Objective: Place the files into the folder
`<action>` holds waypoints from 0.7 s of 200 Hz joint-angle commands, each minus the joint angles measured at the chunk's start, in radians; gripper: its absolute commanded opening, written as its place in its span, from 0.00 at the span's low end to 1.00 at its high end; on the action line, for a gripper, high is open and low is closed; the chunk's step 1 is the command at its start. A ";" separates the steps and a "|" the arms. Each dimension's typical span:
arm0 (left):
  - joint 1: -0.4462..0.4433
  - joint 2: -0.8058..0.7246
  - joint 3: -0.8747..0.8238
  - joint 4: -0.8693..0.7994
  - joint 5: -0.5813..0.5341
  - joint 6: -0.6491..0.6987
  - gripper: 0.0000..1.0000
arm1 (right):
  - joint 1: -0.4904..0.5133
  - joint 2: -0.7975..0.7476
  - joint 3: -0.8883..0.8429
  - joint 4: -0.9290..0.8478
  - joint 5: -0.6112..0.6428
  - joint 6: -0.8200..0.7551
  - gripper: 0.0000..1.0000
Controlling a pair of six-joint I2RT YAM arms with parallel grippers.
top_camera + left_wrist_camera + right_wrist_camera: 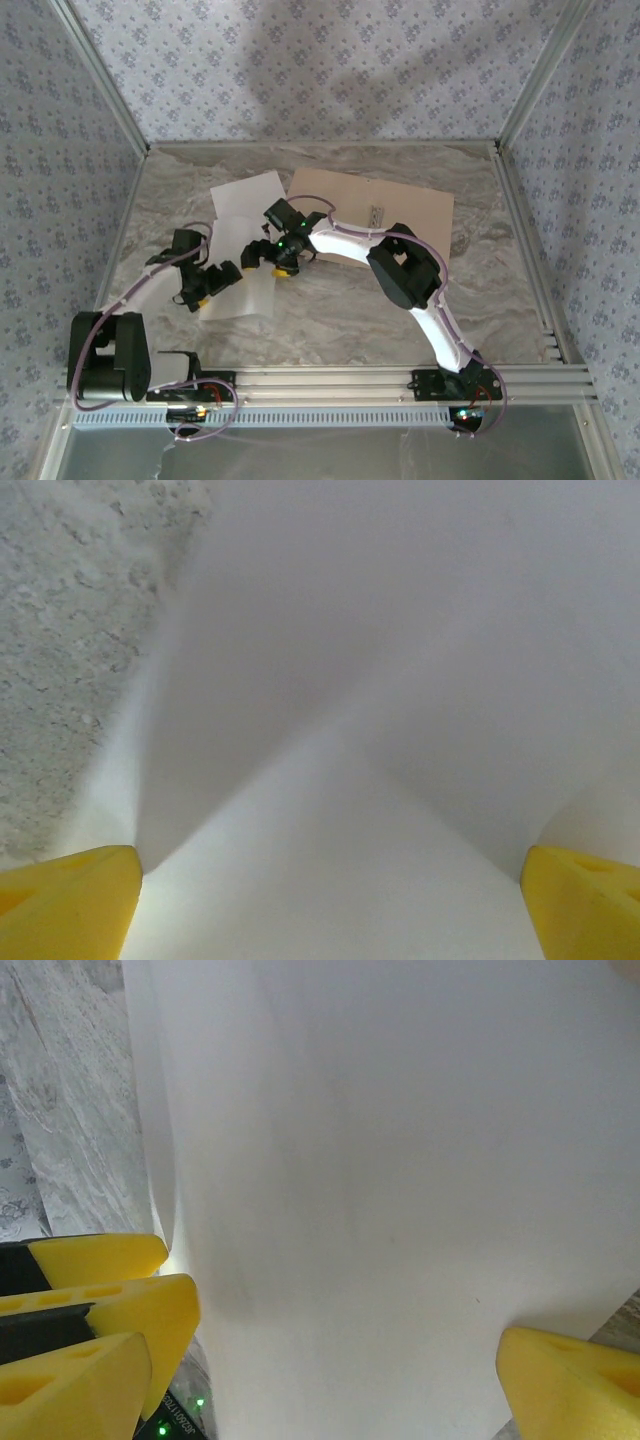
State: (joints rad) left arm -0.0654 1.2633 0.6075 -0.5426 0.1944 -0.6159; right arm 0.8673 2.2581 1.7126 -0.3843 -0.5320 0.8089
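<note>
Two white files lie left of centre: one [248,195] at the back, its corner overlapping the folder's left edge, and one [240,298] nearer the front. The tan folder [400,215] lies flat at the back right, with its grey clip [376,215] showing. My left gripper [203,290] is low over the near sheet's left part. In the left wrist view it [330,890] is open, and the sheet [400,680] bulges up between its yellow fingertips [70,900]. My right gripper [283,265] is over the same sheet's top right. It [330,1370] is open, with the white paper [400,1160] between its pads [570,1380].
The grey marble tabletop [330,310] is walled by patterned panels and metal rails. Bare marble shows beside the sheet [70,630] [60,1110]. More yellow fingertips [120,1290] sit close to my right gripper's left side. The two grippers are near each other.
</note>
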 commanded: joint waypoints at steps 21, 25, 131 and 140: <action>0.022 -0.018 -0.019 -0.003 0.043 -0.031 0.97 | -0.008 -0.014 -0.022 -0.025 0.003 0.007 0.94; 0.025 -0.020 -0.025 0.003 0.050 -0.034 0.97 | -0.008 -0.014 -0.023 -0.023 0.004 0.007 0.94; 0.009 -0.136 -0.014 -0.065 -0.023 -0.012 1.00 | -0.031 -0.018 -0.008 -0.059 -0.009 -0.015 0.95; -0.011 -0.142 0.003 -0.087 -0.092 -0.007 1.00 | -0.038 -0.026 -0.011 -0.060 -0.004 -0.023 0.95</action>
State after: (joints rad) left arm -0.0399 1.1484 0.5671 -0.5468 0.2298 -0.6441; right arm 0.8562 2.2570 1.7126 -0.3851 -0.5468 0.8070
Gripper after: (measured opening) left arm 0.997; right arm 0.952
